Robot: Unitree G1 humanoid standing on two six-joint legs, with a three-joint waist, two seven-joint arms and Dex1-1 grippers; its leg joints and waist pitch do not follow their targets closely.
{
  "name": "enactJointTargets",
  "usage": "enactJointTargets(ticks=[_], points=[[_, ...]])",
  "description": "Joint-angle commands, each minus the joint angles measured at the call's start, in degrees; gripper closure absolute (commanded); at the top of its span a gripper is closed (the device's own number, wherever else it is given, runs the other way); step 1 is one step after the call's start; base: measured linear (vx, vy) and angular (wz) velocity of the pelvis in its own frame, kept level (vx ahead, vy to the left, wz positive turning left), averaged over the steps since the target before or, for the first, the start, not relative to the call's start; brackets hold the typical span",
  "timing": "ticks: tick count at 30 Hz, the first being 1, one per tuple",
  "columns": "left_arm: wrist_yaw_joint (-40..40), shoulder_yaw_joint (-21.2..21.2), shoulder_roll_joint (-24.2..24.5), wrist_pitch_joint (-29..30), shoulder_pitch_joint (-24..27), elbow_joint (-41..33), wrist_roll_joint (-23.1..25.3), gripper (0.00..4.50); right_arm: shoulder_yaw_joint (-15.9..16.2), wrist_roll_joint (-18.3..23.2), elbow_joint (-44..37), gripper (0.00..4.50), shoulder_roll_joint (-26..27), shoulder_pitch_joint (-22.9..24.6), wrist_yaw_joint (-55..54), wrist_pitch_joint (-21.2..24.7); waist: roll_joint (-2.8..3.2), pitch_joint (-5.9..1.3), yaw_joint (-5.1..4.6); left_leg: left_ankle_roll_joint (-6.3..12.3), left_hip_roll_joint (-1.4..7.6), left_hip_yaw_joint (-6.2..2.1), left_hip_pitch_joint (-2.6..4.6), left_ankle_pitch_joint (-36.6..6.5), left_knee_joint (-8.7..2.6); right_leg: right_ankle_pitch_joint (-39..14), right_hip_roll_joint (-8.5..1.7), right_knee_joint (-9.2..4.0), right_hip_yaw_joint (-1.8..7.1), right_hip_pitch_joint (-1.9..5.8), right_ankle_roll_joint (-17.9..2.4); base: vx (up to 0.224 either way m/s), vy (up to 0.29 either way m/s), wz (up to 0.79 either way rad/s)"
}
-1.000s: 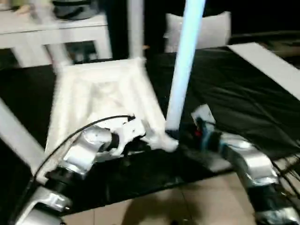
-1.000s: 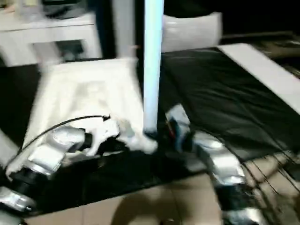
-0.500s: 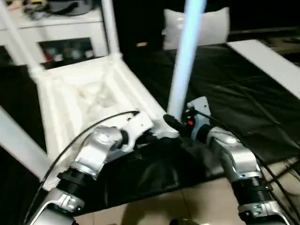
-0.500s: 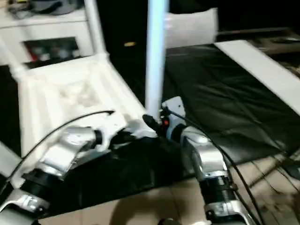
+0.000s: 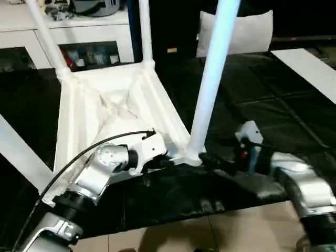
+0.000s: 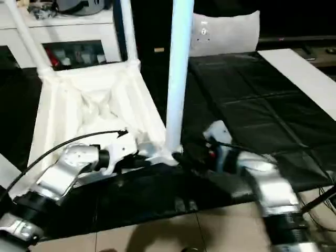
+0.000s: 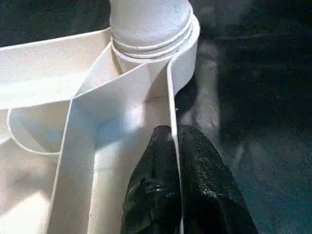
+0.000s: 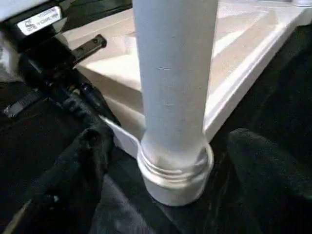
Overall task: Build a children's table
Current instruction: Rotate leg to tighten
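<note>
- So the tabletop (image 5: 110, 105) is lying upside down on the black cover (image 5: 273, 110), four legs standing up in it.
- Left gripper (image 7: 174, 146) is pinching its rim.
- Right gripper (image 8: 165, 161) is sitting spread open around the near leg (image 5: 210, 89).

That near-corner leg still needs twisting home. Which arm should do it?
Right, probably. The right end effector stands open astride the near-corner leg at its base, while the left end effector is pinching the tabletop's rim wall, steadying it.
</note>
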Motion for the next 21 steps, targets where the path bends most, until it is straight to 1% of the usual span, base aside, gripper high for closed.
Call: enactJointTargets(ticks=[1,2,5,6,7,8,9,10,12,13,14,15,16,18,19,20,21], points=[[-2.75,-2.65,0.63,-2.81,-0.52,1.08,0.91,4.50,0.42,0.80,-0.20,0.08,-0.89,-0.85,2.35,-0.97,-0.70,-3.11,0.21,4.43,1.70,0.06,-0.14,-13.22,-3.99,-25.95,-3.23,-4.73,2.76,3.18,-6.79,0.000,0.000,0.00],[-3.07,-2.96,0.86,-3.73,-0.79,1.67,1.13,4.50,0.53,0.80,0.01,0.08,-1.39,-1.10,3.21,-1.18,-0.62,-3.18,0.25,4.39,1.76,0.06,-0.18,-12.64,-3.98,-25.25,-3.25,-4.63,2.77,3.19,-6.95,0.000,0.000,0.00],[-6.58,-4.45,2.06,-7.68,-1.88,3.48,1.53,4.50,1.56,0.71,1.54,0.02,-2.61,-2.56,6.95,-2.19,-1.20,-3.26,0.33,4.75,1.78,0.13,-0.30,-11.80,-3.88,-24.19,-3.26,-4.41,2.74,3.18,-7.47,0.000,0.000,0.00],[-8.02,-4.91,2.49,-8.55,-2.08,3.56,1.48,4.50,2.07,0.87,1.75,0.02,-2.94,-2.89,8.37,-2.16,-1.06,-3.33,0.44,4.85,1.78,0.08,-0.42,-11.32,-3.86,-23.92,-3.33,-4.21,2.78,3.30,-7.63,0.000,0.000,0.00],[-9.47,-5.28,2.77,-9.51,-2.28,3.56,1.27,4.50,2.68,1.04,1.97,0.02,-3.21,-3.18,9.80,-2.11,-1.00,-3.34,0.52,4.87,1.83,0.09,-0.38,-11.01,-3.83,-23.58,-3.33,-4.13,2.81,3.24,-7.77,0.000,0.000,0.00],[-10.53,-5.51,2.90,-10.05,-2.40,3.44,1.01,4.50,3.13,1.15,2.09,0.02,-3.36,-3.35,10.74,-2.06,-1.14,-3.35,0.66,5.02,1.95,0.16,-0.30,-10.76,-3.78,-23.00,-3.37,-4.03,2.91,3.14,-8.13,0.000,0.000,0.00],[-11.61,-5.80,2.96,-10.21,-2.55,3.15,0.74,4.50,3.72,1.09,2.37,0.20,-3.32,-3.63,11.51,-2.02,-1.16,-3.40,0.99,5.07,2.05,0.22,-0.27,-10.22,-3.76,-22.41,-3.41,-3.79,2.95,3.15,-8.58,0.000,0.000,0.00],[-11.94,-5.90,2.97,-10.26,-2.60,3.07,0.65,4.50,3.91,1.06,2.48,0.31,-3.30,-3.73,11.73,-2.01,-1.04,-3.39,1.24,5.03,2.12,0.26,-0.18,-9.92,-3.79,-22.04,-3.43,-3.81,2.99,3.08,-8.78,0.000,0.000,0.00],[-12.58,-6.35,2.99,-11.27,-2.92,3.32,0.53,4.50,4.39,1.00,3.06,0.39,-3.07,-4.17,12.28,-2.17,-1.02,-3.51,1.83,4.79,2.35,0.34,0.06,-9.23,-3.78,-19.04,-3.33,-3.34,3.11,2.93,-10.00,0.000,0.000,0.00],[-12.97,-6.68,2.96,-12.02,-3.09,3.53,0.58,4.50,4.56,0.88,3.53,0.52,-2.78,-4.51,12.40,-2.37,-1.03,-3.55,1.92,4.72,2.39,0.35,0.02,-9.09,-3.77,-18.26,-3.36,-3.18,3.15,3.01,-10.27,0.000,0.000,0.00],[-13.50,-7.02,2.94,-12.77,-3.20,3.64,0.57,4.50,4.70,0.89,3.92,0.52,-2.52,-4.82,12.64,-2.37,-0.98,-3.62,2.09,4.60,2.43,0.37,0.04,-8.87,-3.76,-17.09,-3.39,-2.97,3.19,3.02,-10.77,0.000,0.000,0.00],[-13.92,-7.28,2.92,-13.52,-3.36,3.98,0.51,4.50,4.80,0.89,4.33,0.67,-2.32,-5.10,12.97,-2.42,-1.07,-3.59,2.15,4.62,2.30,0.40,-0.07,-8.91,-3.74,-16.71,-3.32,-2.88,3.20,3.08,-10.94,0.000,0.000,0.00],[-14.31,-7.57,2.87,-13.86,-3.38,3.95,0.44,4.50,4.99,1.18,4.51,0.79,-2.16,-5.38,13.61,-1.98,-1.12,-3.55,2.18,4.56,2.30,0.43,-0.14,-9.07,-3.78,-17.09,-3.35,-2.91,3.23,3.14,-10.84,0.000,0.000,0.00],[-15.62,-7.86,2.70,-14.83,-3.39,4.09,0.36,4.50,5.84,1.88,4.54,0.96,-2.13,-5.81,15.84,-0.92,-1.09,-3.59,2.68,4.43,2.38,0.59,0.14,-9.50,-3.74,-18.70,-3.55,-3.14,3.36,3.04,-10.25,0.000,0.000,0.00],[-15.65,-7.86,2.69,-14.84,-3.39,4.09,0.36,4.50,5.86,1.88,4.54,1.06,-2.13,-5.81,15.88,-0.91,-1.14,-3.60,2.70,4.46,2.41,0.60,0.09,-9.38,-3.75,-18.45,-3.52,-3.07,3.35,3.08,-10.31,0.000,0.000,0.00],[-16.28,-8.02,2.73,-15.13,-3.45,4.15,0.42,4.50,6.54,2.00,4.56,1.06,-2.15,-5.84,16.88,-0.78,-1.19,-3.56,2.75,4.42,2.41,0.59,-0.05,-9.23,-3.78,-18.46,-3.51,-3.03,3.35,3.12,-10.13,0.000,0.000,0.00],[-16.39,-8.08,2.76,-15.20,-3.49,4.18,0.45,4.50,6.71,1.99,4.64,1.21,-2.14,-5.85,17.11,-0.79,-1.19,-3.53,2.79,4.38,2.39,0.62,-0.06,-9.34,-3.80,-18.95,-3.51,-3.10,3.33,3.10,-9.87,0.000,0.000,0.00]])
